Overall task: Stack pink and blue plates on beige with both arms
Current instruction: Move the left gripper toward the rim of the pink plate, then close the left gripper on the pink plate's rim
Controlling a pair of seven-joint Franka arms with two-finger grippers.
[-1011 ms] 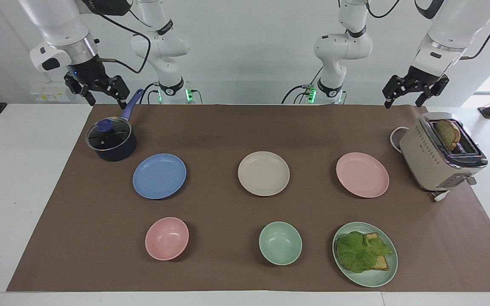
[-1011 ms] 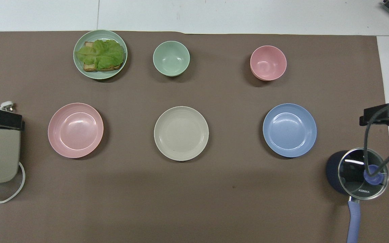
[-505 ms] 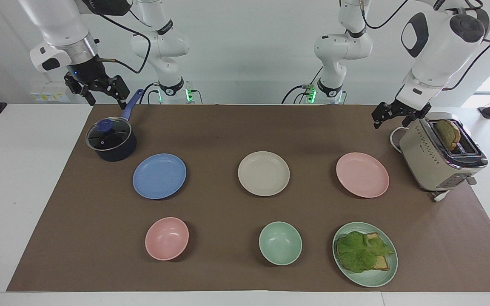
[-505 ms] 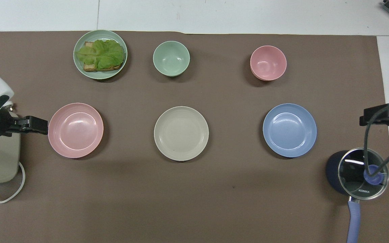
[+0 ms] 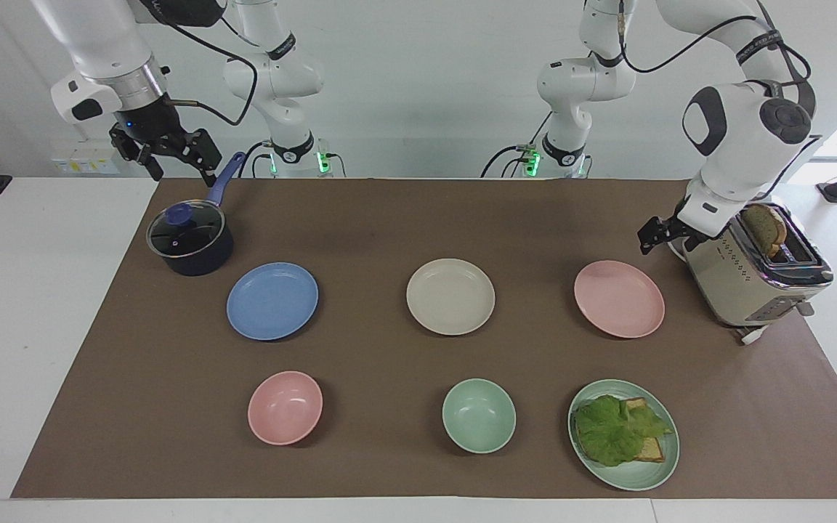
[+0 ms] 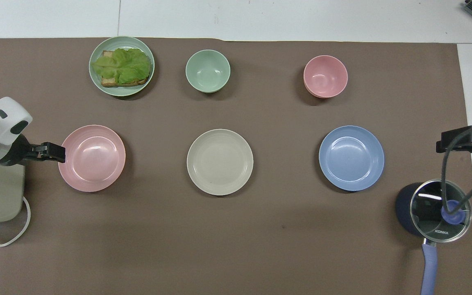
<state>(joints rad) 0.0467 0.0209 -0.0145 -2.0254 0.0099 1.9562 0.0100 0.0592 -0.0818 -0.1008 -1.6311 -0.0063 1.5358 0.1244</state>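
Three equal plates lie in a row across the brown mat. The beige plate (image 5: pixel 450 296) (image 6: pixel 220 162) is in the middle. The pink plate (image 5: pixel 619 298) (image 6: pixel 91 158) lies toward the left arm's end and the blue plate (image 5: pixel 272 301) (image 6: pixel 351 157) toward the right arm's end. My left gripper (image 5: pixel 652 238) (image 6: pixel 53 152) hangs open beside the toaster, still well above the pink plate's rim, holding nothing. My right gripper (image 5: pixel 171 160) (image 6: pixel 463 141) waits open and empty, high near the pot.
A beige toaster (image 5: pixel 753 272) with a bread slice stands close beside the left gripper. A dark lidded pot (image 5: pixel 189 238) sits near the blue plate. Farther from the robots are a pink bowl (image 5: pixel 285 407), a green bowl (image 5: pixel 478 415) and a green plate (image 5: pixel 636 479) with lettuce and bread.
The left arm has swung down from high above the toaster toward the pink plate's rim. The right arm and all plates have stayed put.
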